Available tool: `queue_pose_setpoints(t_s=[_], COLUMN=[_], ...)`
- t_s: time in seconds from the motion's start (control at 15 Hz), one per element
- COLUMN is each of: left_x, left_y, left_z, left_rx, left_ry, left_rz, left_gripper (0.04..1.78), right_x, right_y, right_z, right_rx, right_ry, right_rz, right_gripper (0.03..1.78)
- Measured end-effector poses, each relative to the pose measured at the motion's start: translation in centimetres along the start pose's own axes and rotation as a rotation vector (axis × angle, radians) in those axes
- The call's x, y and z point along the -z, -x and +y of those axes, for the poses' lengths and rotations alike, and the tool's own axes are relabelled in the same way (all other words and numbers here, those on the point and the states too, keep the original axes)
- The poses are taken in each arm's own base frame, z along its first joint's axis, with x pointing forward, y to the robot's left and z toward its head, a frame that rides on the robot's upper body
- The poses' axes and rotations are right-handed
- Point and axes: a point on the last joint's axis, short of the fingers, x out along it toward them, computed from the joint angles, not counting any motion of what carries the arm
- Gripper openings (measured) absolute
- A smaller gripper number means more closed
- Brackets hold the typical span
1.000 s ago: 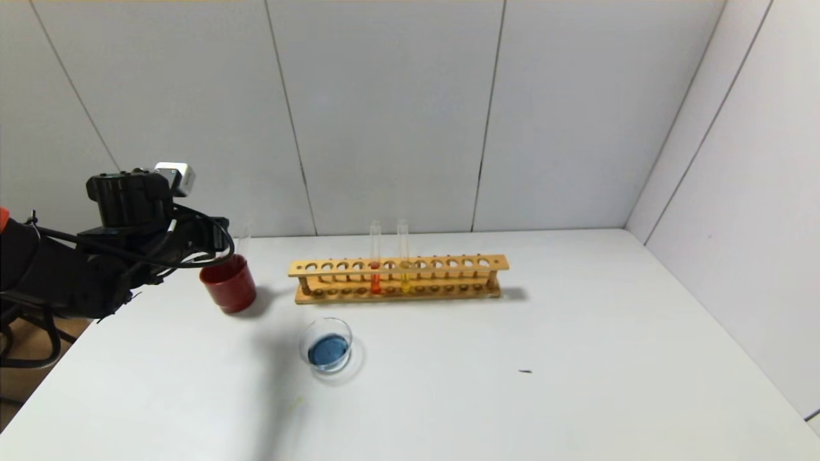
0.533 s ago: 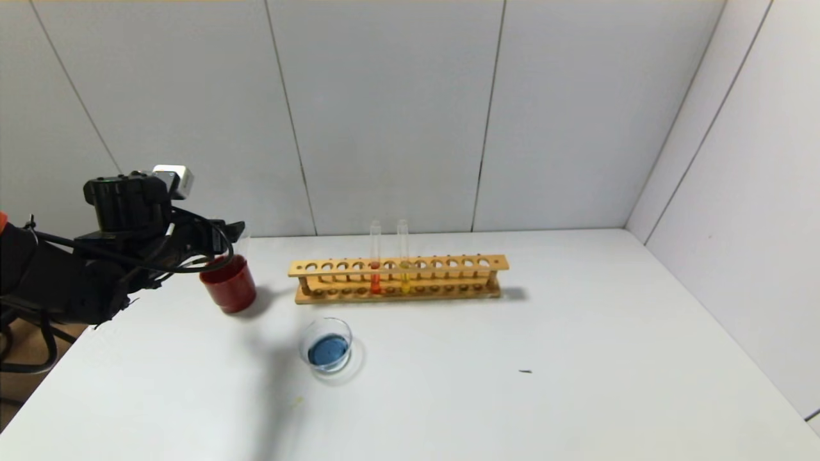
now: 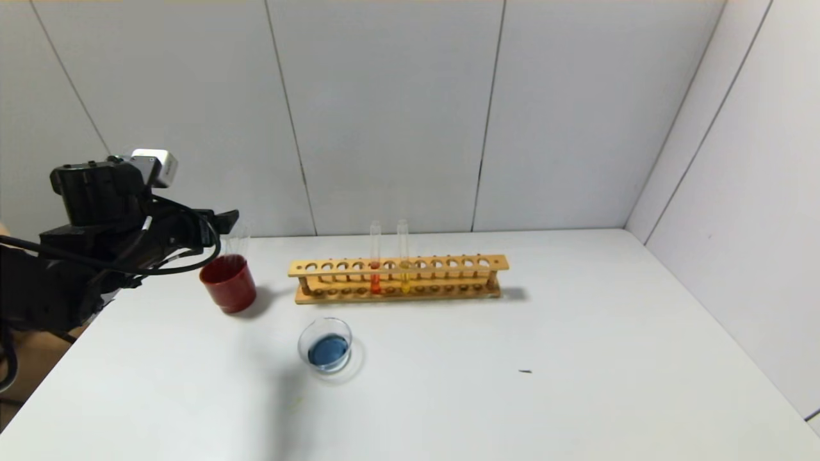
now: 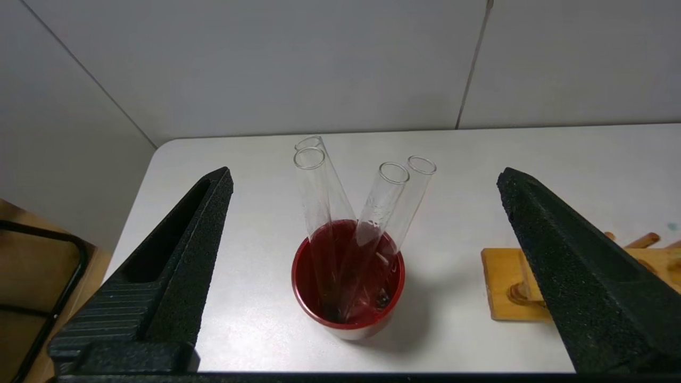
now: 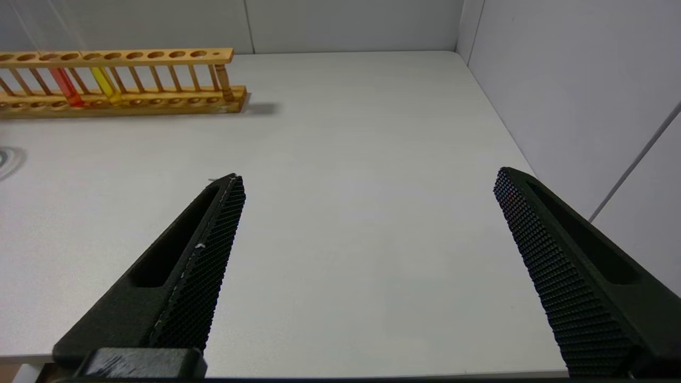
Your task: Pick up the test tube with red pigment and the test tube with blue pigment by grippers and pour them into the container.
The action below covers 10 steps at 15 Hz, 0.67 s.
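Note:
The container, a small clear glass dish (image 3: 301, 342), stands on the white table in front of the rack and holds blue liquid. No tube with teal-blue or salmon liquid is in view. Several empty clear tubes (image 4: 319, 197) lean in a dark red cup (image 4: 348, 319); the cup also shows in the head view (image 3: 227, 285). My left gripper (image 4: 364, 171) is open and empty, hanging above and to the left of the cup, also seen in the head view (image 3: 221, 227). My right gripper (image 5: 368, 174) is open and empty over the table's front right.
A wooden tube rack (image 3: 397, 264) stands mid-table behind the dish, holding an orange-red tube (image 3: 375, 272) and a yellow tube (image 3: 404, 272). The rack also shows in the right wrist view (image 5: 122, 56). Walls close the back and right sides. A small dark speck (image 3: 525, 371) lies to the right.
My left gripper has drawn back to the left and risen a little away from the red cup. The empty tubes stay in the cup. Nothing else has moved.

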Motion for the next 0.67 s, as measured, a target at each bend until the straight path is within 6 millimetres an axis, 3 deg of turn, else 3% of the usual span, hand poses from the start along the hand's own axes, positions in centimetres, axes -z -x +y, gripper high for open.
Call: queue_pose_setpoints(t_s=[0.27,0.67], left_x=[-1.0,-0.8], left_y=[3.8,10.9], left_z=[0.0,0.6], left_rx=[0.005,-0.027], left_ry=[-0.018,-0.046], left_rz=[-0.038,-0.069], left_gripper=[1.75,1.75], right_x=[0.0,0.0], right_y=[0.0,0.0], right_z=[0.0,0.0], right_rx=[0.000,0.000], right_ry=[0.000,0.000], right_rz=[0.000,0.000], right_gripper=[1.71,1.71])
